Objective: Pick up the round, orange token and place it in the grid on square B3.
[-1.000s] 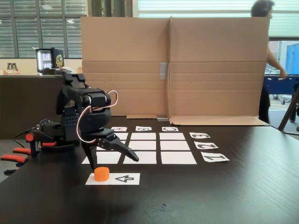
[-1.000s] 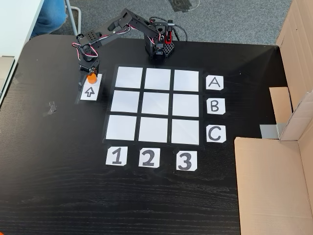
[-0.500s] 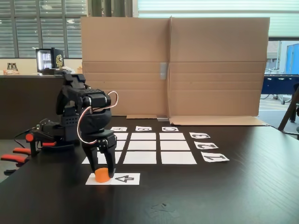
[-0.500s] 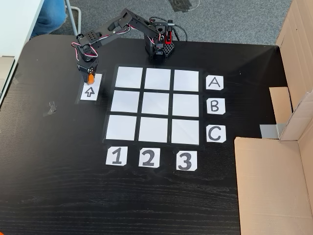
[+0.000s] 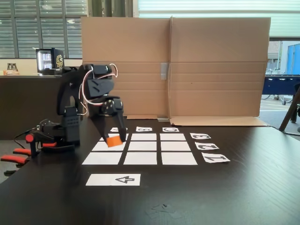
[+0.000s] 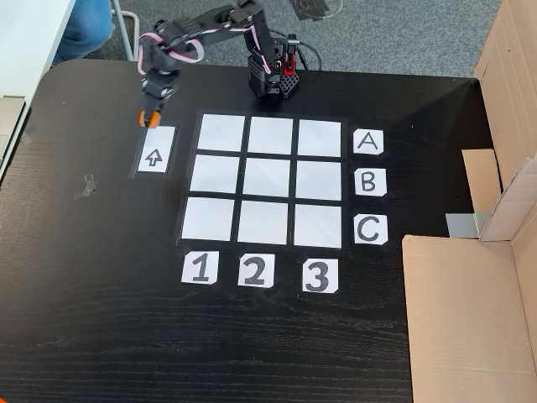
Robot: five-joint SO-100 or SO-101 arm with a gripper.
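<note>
The orange token hangs in the air above the table, clamped between the black fingers of my gripper. From above, the token and the gripper sit over the far end of the white arrow strip, left of the grid. Nothing lies on the strip. The grid is nine blank white squares with labels A B C and 1 2 3. Square B3 is bare, on the grid's right side as seen from above; from the low view square B3 is in the far row.
The arm's base stands at the table's far edge behind the grid. A tall cardboard wall closes the back, and the cardboard covers the right side. Orange clamps grip the left table edge. A tape scrap lies left.
The gripper shut on the token on the arrow strip, then lifted it clear of the paper and raised it almost straight up.
</note>
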